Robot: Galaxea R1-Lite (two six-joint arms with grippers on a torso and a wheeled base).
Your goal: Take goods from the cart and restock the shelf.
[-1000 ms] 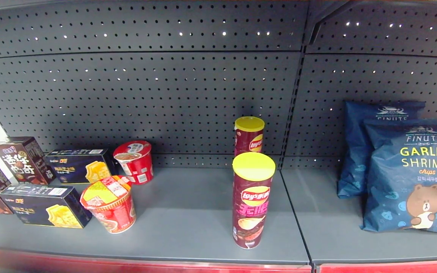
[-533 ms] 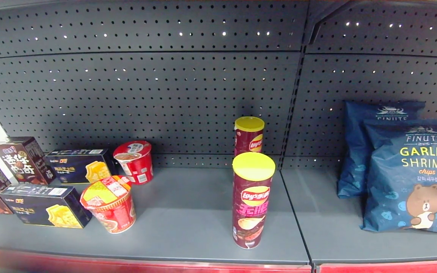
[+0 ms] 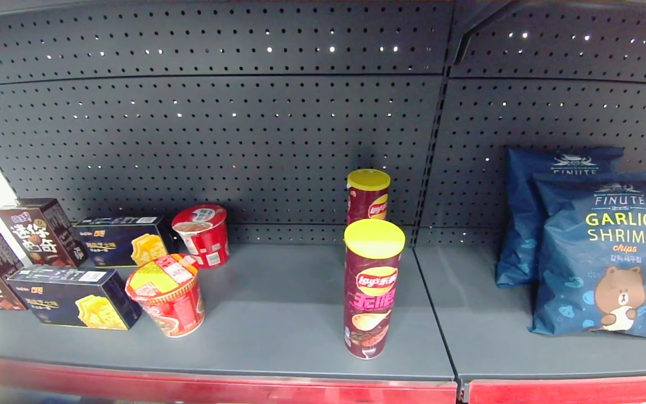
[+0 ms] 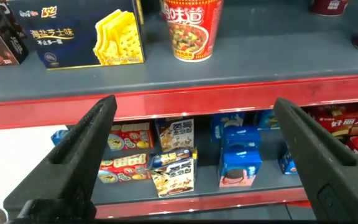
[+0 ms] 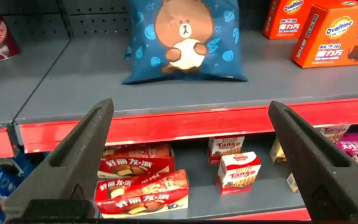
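Head view: the shelf (image 3: pixel 278 314) has bare room between the noodle cup (image 3: pixel 169 294) and the upright can (image 3: pixel 372 292). Left wrist view: the left gripper (image 4: pixel 192 106), wide open and empty, faces that noodle cup over the front edge. Right wrist view: the right gripper (image 5: pixel 189 107), open and empty, faces the blue bag (image 5: pixel 184 37).

Print is showing on every package; none is being copied out here.
- Front blue chip bag (image 3: pixel 598 252): white and yellow lettering is running above a bear drawing.
- Front chip canister (image 3: pixel 372 292): a round red-and-yellow logo is sitting over pink characters.
- Front cracker box (image 3: pixel 73 289): small yellow characters and a white label are showing.
- Front noodle cup (image 4: pixel 191 18): large white characters are crossing the red side.
- Brown box (image 3: pixel 40 233): big white characters are covering the front.
- Orange boxes (image 5: pixel 337 31): a logo is showing on each front.
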